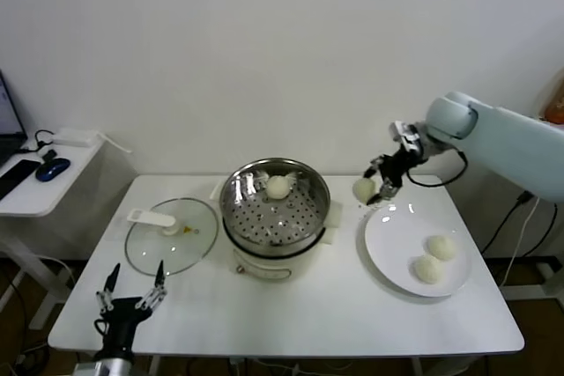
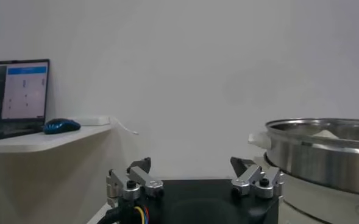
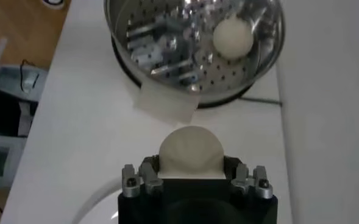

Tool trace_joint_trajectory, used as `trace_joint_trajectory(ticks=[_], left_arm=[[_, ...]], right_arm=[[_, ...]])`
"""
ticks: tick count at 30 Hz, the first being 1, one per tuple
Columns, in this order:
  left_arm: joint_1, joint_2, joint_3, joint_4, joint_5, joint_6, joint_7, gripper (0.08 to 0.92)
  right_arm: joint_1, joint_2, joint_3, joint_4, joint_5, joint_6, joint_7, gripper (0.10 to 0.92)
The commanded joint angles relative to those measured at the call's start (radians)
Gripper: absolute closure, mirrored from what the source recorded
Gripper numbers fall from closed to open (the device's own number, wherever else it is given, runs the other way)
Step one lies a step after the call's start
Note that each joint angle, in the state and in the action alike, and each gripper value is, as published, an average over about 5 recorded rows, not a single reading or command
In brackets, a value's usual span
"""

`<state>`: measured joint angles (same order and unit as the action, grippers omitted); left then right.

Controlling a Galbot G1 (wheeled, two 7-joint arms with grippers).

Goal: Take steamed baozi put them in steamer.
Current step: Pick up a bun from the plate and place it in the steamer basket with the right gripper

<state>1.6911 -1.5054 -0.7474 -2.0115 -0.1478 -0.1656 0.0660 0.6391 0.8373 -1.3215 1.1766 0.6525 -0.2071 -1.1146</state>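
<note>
- The steamer (image 1: 274, 209) stands at the centre of the head view on the white table (image 1: 291, 305), its steel basket uncovered.
- One baozi (image 1: 278, 187) already lies inside, on the perforated floor toward the upper part of the basket as the head view frames it. The right wrist view shows the same bun (image 3: 233, 36) close to the basket wall.
- The right claw (image 1: 377, 184) hangs in the right-centre of the head view, between the steamer and the white plate (image 1: 388, 257), above the table. It is closed about a second baozi (image 1: 364, 189), held clear of both plate and table. In the right wrist view this bun (image 3: 190, 153) sits snugly between the fingers (image 3: 147, 173), the jaws narrowed against its sides.
- Two more baozi rest on the plate at the lower right of the head view, one (image 1: 441, 247) just above the other (image 1: 428, 269), close together.
- The glass lid (image 1: 171, 235) lies flat on the table at the left of the steamer, so the basket is free to receive buns.
- The left claw (image 1: 132, 292) is idle at the lower left of the head view, near the table's front edge, fingers spread wide and holding nothing.
- Progress, as I judge it: one of four buns is placed, a second is in transit toward the steamer, and two wait on the plate. The carried bun has yet to cross the steamer's rim and be set down.
</note>
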Motion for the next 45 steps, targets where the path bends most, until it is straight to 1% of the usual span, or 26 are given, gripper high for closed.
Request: trace_joint_trajectory(ticks=[1, 11, 17, 26, 45], left_arm=[[0.005, 0.005, 0.002, -0.006, 0.005, -0.002, -0.001, 0.177], [0.019, 0.008, -0.013, -0.022, 0.002, -0.003, -0.005, 0.177], [0.023, 0.01, -0.021, -0.021, -0.001, -0.005, -0.006, 0.177], [0.017, 0.011, -0.019, -0.011, -0.002, -0.005, -0.006, 0.177], [0.012, 0.019, -0.021, 0.004, -0.003, -0.005, -0.006, 0.177]], right_arm=[[0.118, 0.148, -0.065, 0.017, 0.176, -0.044, 0.022, 0.357], [-0.055, 0.425, 0.036, -0.189, 0.095, -0.053, 0.041, 0.361], [-0.128, 0.526, 0.071, -0.287, 0.03, -0.047, 0.036, 0.357], [-0.196, 0.587, 0.096, -0.372, -0.034, -0.036, 0.037, 0.357], [-0.254, 0.627, 0.123, -0.432, -0.083, -0.017, 0.04, 0.358]])
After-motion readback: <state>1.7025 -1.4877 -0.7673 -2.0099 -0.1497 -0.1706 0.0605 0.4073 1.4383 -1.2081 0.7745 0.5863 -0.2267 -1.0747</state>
